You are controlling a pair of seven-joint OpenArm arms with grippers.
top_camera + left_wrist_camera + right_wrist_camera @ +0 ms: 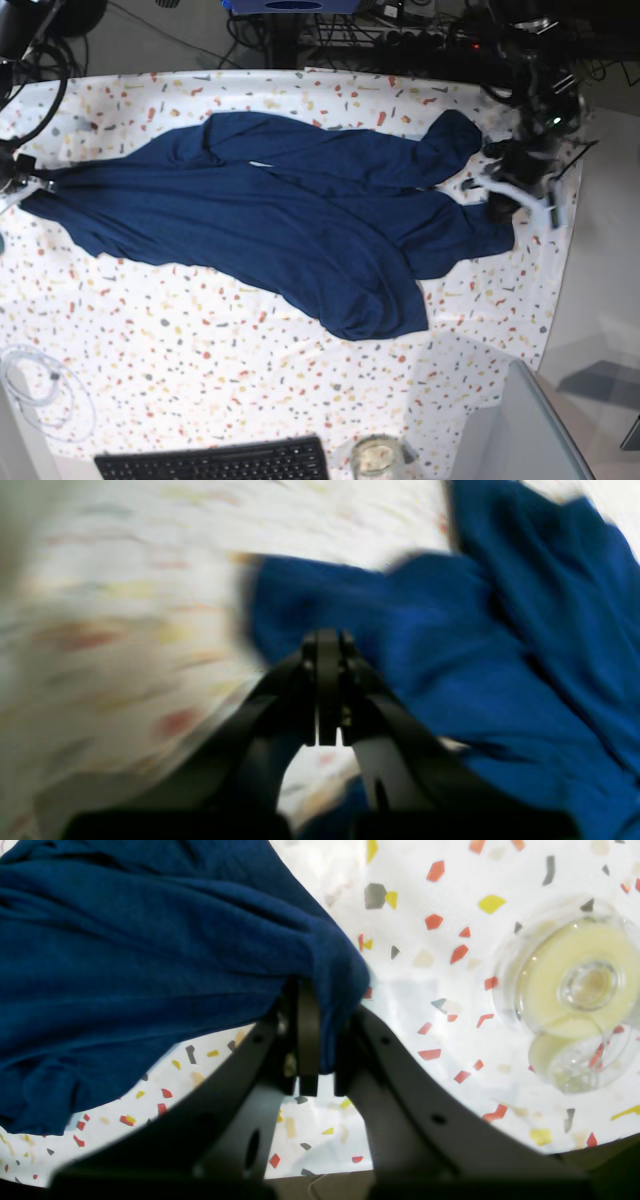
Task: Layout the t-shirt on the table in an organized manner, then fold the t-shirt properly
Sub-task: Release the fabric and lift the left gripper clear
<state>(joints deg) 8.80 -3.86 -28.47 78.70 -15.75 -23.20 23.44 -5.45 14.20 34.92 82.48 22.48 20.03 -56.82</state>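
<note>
The dark navy t-shirt (280, 215) lies spread out but creased across the speckled white table (200, 340), stretching from its left edge to its right side. At the left edge my right gripper (28, 182) is shut on a bunched edge of the t-shirt (125, 965). In the right wrist view that fabric is pinched between the fingers of the right gripper (320, 990). My left gripper (500, 205) is by the shirt's right end. The motion-blurred left wrist view shows the left gripper (327, 640) shut with nothing between its fingers, and the t-shirt (475, 655) beyond it and to its right.
A clear spool of yellowish tape (575, 995) lies on the table near my right gripper. At the front edge are a black keyboard (215, 462), a glass jar (375, 458) and a coiled white cable (35, 385). A grey panel (520, 430) stands at the front right.
</note>
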